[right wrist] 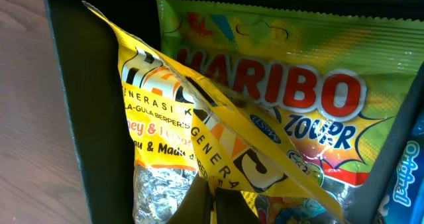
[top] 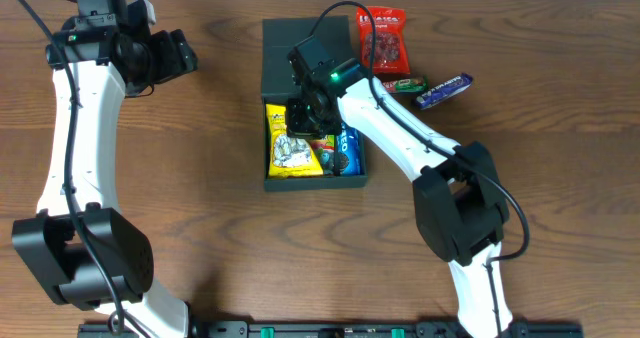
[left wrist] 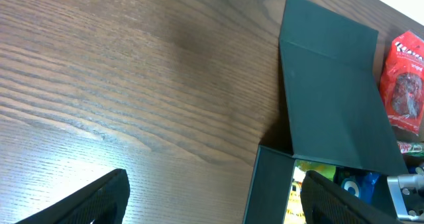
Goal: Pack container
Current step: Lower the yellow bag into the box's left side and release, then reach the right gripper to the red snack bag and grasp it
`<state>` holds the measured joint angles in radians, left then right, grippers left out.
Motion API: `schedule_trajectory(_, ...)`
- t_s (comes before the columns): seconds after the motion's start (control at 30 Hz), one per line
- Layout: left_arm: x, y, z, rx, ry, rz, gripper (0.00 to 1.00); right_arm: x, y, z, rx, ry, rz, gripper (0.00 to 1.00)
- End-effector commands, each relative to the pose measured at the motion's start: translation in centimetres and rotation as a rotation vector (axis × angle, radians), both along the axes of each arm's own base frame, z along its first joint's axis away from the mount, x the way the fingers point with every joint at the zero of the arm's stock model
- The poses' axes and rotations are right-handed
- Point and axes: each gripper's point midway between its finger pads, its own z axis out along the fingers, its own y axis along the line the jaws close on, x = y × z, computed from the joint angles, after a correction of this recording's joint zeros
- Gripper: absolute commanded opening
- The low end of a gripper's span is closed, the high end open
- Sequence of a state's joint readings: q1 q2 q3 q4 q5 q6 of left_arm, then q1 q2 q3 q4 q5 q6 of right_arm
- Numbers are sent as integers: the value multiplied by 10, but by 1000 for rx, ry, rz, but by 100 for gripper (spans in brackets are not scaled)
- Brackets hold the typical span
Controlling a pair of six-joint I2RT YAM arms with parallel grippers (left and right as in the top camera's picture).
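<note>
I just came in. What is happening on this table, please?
The right pincer is down inside the open container, shut on a yellow packet that lies over a Haribo bag. A red bag, a green bar and a blue bar lie on the table beside it. The left pincer hangs open off to the side, holding nothing.

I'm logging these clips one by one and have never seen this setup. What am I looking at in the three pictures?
Two white robot arms work at a wooden table. The overhead view looks down from above; the other two come from a camera on each wrist. The left gripper hangs open over bare wood. The right gripper is down inside the open dark container, shut on a yellow packet beside a Haribo bag. A red packet, a green bar and a blue bar lie outside on the table.
</note>
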<state>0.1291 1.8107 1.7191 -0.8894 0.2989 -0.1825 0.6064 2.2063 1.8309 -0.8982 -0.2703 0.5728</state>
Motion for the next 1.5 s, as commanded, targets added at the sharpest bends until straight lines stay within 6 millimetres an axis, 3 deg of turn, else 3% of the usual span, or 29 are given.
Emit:
schedule_trajectory(0.0,4,5,5,18,-16,1,84,-6,6,2,16,-5,40,2)
schedule_trajectory(0.1,4,5,5,18,-16,1,84,-7,8,3,21,-4,52,4)
schedule_trajectory(0.13,4,5,5,18,-16,1,84,-7,7,3,20,-4,52,18)
schedule_trajectory(0.17,4,5,5,18,-16,1,84,-7,7,3,21,-2,52,40)
schedule_trajectory(0.2,4,5,5,18,-16,1,84,-6,7,6,28,-1,54,48)
schedule_trajectory(0.27,4,5,5,18,-15,1,84,-3,7,19,66,-4,71,57)
schedule_trajectory(0.37,4,4,5,16,-15,1,84,14,2,58,139,-76,106,67)
schedule_trajectory(0.43,4,4,5,16,-15,1,84,30,-11,94,162,-164,118,74)
schedule_trajectory(0.6,4,4,5,16,-15,1,84,73,-54,171,168,-478,208,76)
schedule_trajectory(0.7,4,4,5,16,-15,-1,84,118,-111,190,72,-622,92,77)
schedule_trajectory(0.83,4,3,5,16,-15,-3,85,164,-169,176,19,-689,10,76)
schedule_trajectory(0.9,4,3,5,17,-15,-3,85,185,-194,157,-2,-694,-25,77)
schedule_trajectory(1.03,4,3,5,16,-15,-3,85,216,-226,112,-23,-680,-84,88)
schedule_trajectory(1.2,4,3,5,16,-15,-3,85,240,-237,50,-29,-654,-101,95)
schedule_trajectory(1.33,4,3,5,16,-15,-3,85,245,-226,17,24,-626,-77,96)
schedule_trajectory(1.47,4,3,5,12,-14,4,88,243,-224,-3,36,-590,-84,96)
